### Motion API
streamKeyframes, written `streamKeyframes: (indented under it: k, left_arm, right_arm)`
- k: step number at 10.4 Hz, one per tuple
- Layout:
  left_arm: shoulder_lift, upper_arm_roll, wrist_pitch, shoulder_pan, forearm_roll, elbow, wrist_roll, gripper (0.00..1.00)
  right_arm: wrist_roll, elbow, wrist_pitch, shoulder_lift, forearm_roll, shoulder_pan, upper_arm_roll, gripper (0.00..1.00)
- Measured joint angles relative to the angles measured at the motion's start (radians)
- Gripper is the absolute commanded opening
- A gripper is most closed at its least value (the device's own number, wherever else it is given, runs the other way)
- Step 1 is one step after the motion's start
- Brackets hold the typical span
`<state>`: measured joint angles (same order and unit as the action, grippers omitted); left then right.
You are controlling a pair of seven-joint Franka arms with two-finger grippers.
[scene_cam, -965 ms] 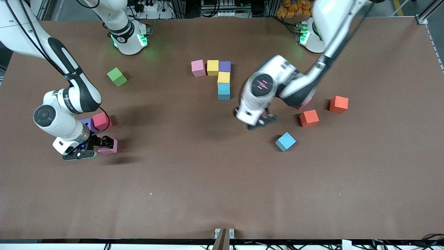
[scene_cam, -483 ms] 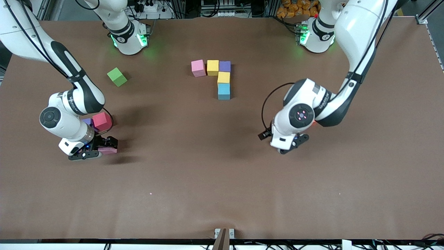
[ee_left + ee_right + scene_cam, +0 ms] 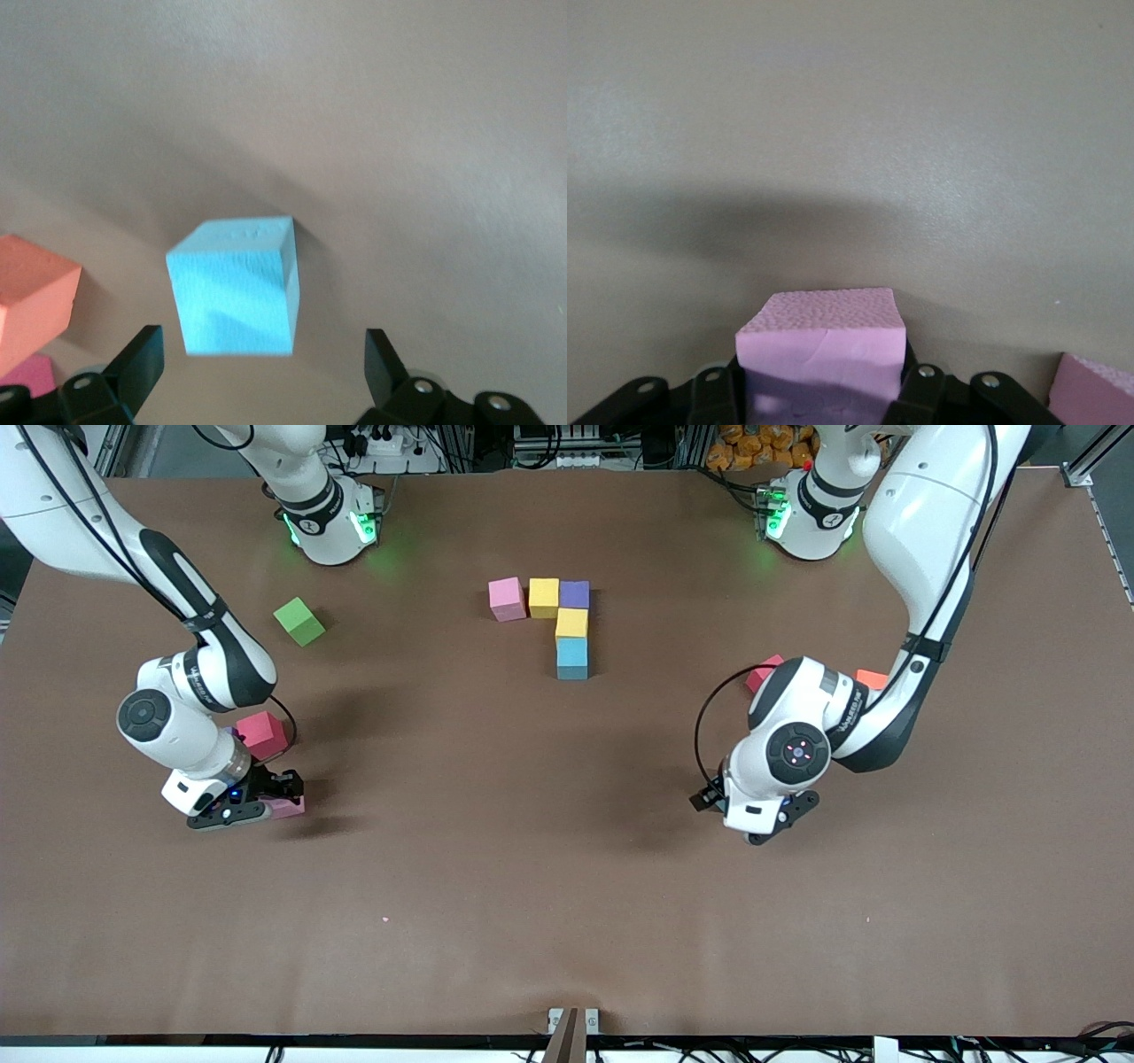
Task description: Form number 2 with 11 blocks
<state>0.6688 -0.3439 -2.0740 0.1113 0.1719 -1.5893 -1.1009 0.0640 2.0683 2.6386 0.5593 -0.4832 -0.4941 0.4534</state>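
Right pincer [image 3: 266, 802] clamps pink cube [image 3: 288, 807] — left pincer [image 3: 769, 824] hangs nearby table [image 3: 532, 886].

No legible text, label, brand, number or sign found on any surface in the three views. The cubes carry no printing. Small markings on the black band of the right arm [image 3: 197, 682] and on the left arm [image 3: 840, 707] cannot be read.
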Motion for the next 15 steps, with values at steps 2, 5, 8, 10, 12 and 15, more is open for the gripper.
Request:
streamKeyframes:
  k: [2,5,8,10,12,15]
  left_arm:
    - [0.021,0.013,-0.043,-0.004,0.000,0.000,-0.014,1.00]
    - [0.024,0.013,-0.078,-0.002,0.007,-0.005,-0.069,1.00]
    - [0.021,0.014,-0.124,-0.004,0.049,-0.057,-0.077,1.00]
    - [0.009,0.014,-0.125,-0.005,0.053,-0.073,-0.077,1.00]
    - [-0.018,0.014,-0.125,-0.009,0.054,-0.103,-0.077,1.00]
    - [-0.047,0.015,-0.125,-0.019,0.054,-0.121,-0.078,1.00]
  right_arm:
    - [-0.007,0.003,-0.017,-0.008,-0.026,0.050,-0.002,0.00]
    - [-0.011,0.014,-0.109,-0.032,-0.030,0.160,0.052,0.00]
    - [-0.001,0.019,-0.239,-0.065,-0.030,0.271,0.180,0.00]
    - [-0.001,0.022,-0.293,-0.067,-0.033,0.305,0.275,0.00]
    - [-0.018,0.024,-0.332,-0.068,-0.078,0.316,0.383,0.00]
    - [-0.188,0.027,-0.360,-0.070,-0.114,0.319,0.510,0.00]
